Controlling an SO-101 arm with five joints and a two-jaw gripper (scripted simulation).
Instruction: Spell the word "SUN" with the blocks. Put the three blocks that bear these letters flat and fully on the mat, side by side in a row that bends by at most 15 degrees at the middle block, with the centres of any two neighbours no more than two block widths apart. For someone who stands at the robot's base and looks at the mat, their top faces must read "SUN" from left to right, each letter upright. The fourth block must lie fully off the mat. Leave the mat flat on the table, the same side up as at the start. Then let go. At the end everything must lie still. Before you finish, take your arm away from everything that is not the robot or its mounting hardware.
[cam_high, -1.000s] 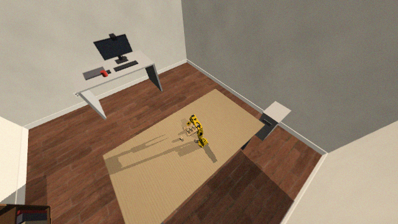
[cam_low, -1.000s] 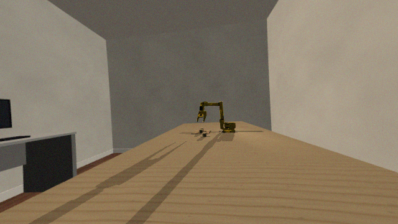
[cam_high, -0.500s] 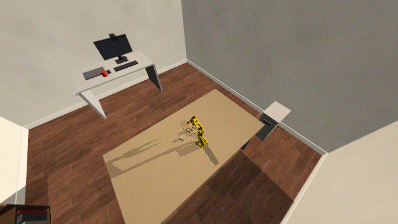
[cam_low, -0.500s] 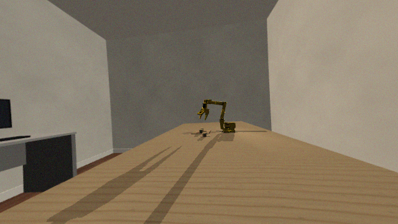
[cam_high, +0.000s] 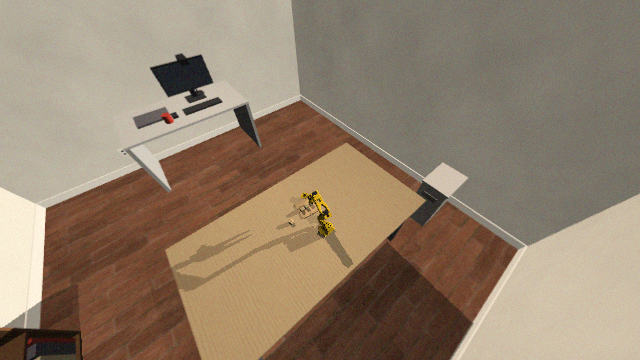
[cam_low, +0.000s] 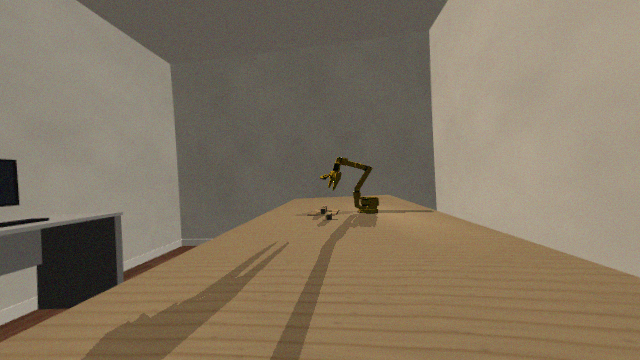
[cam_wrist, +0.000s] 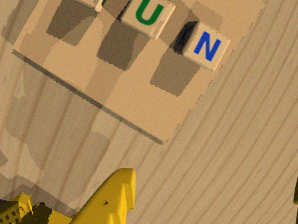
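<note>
On mat (cam_wrist: 125, 102): two readable blocks, U (cam_wrist: 149, 13), N (cam_wrist: 206, 46); one tool (cam_low: 332, 181) partly open, empty.

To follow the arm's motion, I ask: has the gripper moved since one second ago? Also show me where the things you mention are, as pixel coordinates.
Yes; the gripper (cam_low: 332, 186) has swung toward the robot's base (cam_low: 370, 205).
</note>
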